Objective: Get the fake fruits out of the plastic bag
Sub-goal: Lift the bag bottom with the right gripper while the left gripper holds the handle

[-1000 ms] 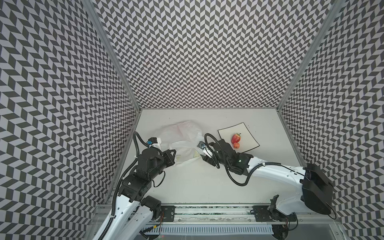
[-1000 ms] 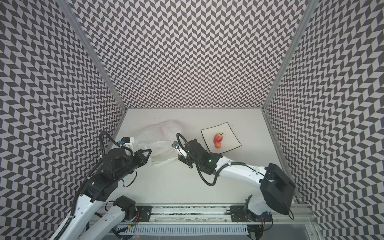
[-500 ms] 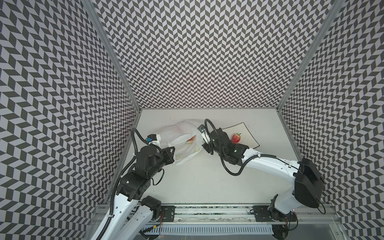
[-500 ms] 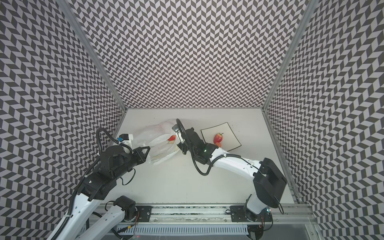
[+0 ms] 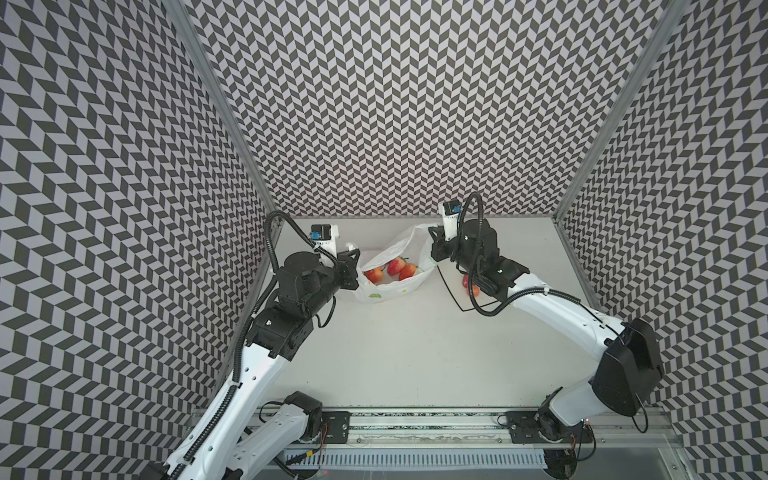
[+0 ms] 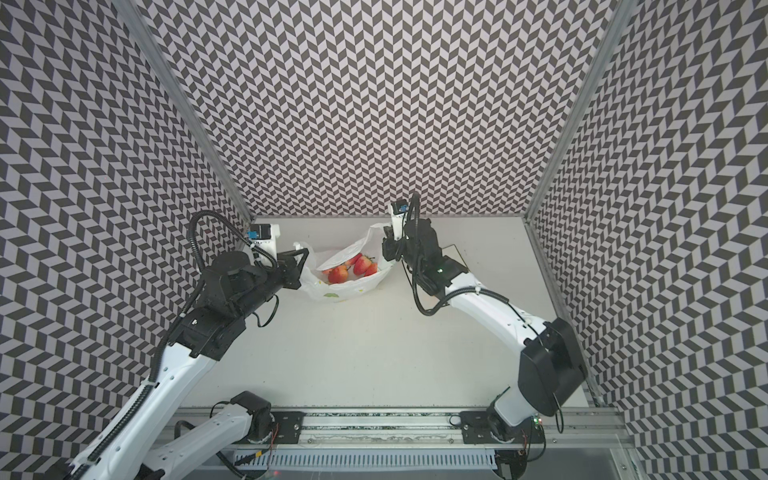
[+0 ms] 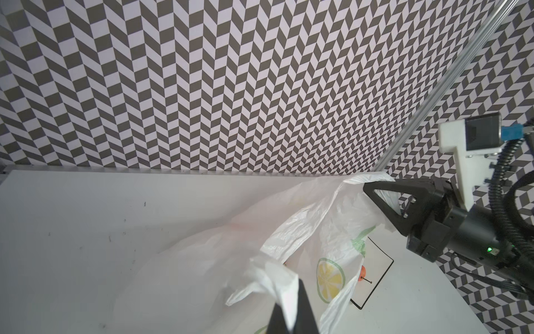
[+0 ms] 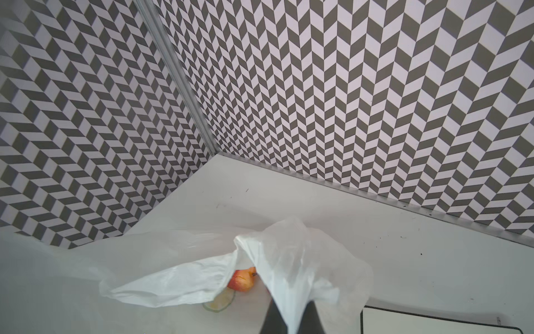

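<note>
Left gripper [image 5: 352, 258] and right gripper [image 5: 432, 242], both pinching the plastic bag [image 5: 395, 289], have spread it open — fake fruits [image 5: 397, 267] now visible. Plate [image 8: 433, 325] mostly hidden.

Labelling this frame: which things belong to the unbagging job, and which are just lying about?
Job: plastic bag; fake fruits inside it; stemmed fruit already out; left tool and right tool, both shut on the bag.
Lying about: square plate under that fruit; table; patterned walls.
</note>
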Available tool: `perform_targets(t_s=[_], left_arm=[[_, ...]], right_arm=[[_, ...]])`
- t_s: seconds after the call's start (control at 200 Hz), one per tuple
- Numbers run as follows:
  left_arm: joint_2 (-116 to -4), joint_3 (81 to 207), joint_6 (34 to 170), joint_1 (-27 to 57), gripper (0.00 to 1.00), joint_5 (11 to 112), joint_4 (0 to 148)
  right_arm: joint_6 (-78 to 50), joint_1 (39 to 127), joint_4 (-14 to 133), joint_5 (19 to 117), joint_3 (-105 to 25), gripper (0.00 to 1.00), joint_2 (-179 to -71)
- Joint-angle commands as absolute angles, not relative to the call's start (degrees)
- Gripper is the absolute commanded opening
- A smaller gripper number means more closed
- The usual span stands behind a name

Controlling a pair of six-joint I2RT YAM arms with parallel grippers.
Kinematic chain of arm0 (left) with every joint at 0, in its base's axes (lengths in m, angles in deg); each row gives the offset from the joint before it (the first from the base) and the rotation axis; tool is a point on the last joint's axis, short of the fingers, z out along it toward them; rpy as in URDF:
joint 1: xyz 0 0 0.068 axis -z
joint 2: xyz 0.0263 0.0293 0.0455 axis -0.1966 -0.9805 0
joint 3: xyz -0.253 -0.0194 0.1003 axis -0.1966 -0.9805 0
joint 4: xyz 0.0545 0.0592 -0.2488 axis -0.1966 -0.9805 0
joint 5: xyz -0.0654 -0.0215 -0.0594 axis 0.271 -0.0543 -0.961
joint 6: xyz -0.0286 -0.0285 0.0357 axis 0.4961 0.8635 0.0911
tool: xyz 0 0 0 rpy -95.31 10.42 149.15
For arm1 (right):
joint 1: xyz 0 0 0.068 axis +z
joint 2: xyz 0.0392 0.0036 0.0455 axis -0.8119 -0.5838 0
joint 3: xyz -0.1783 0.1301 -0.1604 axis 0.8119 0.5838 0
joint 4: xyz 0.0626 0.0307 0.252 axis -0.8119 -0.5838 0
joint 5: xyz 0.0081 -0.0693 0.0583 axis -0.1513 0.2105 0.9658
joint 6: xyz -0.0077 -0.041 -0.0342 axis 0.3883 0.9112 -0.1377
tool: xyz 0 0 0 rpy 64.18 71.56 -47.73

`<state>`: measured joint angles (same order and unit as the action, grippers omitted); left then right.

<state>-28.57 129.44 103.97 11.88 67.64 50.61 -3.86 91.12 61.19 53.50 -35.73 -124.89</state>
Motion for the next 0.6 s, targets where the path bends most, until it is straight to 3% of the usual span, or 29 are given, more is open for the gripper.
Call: perform_targets(t_s=[0.0, 0.245, 0.29, 0.391, 0.461, 0.591], left_arm=[[-26.1, 127.2, 103.4, 12.0, 0.00, 65.0, 53.5], [-15.1, 118.6, 115.5, 12.0, 0.01, 63.0, 37.1], [-13.8, 118.1, 117.9, 12.0, 0.10, 63.1, 33.0], [-11.3, 117.3, 121.5, 12.0, 0.42, 63.3, 26.9], [-9.8, 117.6, 122.8, 12.0, 0.60, 64.5, 24.4], [-9.2, 122.9, 122.3, 12.0, 0.77, 68.7, 19.5]], right_arm=[[-6.7, 91.0, 64.9, 53.9, -33.6, 0.00, -121.0], [-4.7, 91.0, 64.1, 57.7, -30.4, 0.00, -119.0], [-4.9, 91.0, 64.8, 59.6, -29.5, 0.00, -118.6], [-5.9, 91.1, 65.8, 63.7, -27.9, 0.00, -118.0], [-6.7, 91.2, 65.8, 65.5, -27.1, 0.00, -118.0], [-7.0, 91.2, 66.0, 66.9, -26.0, 0.00, -118.1]])
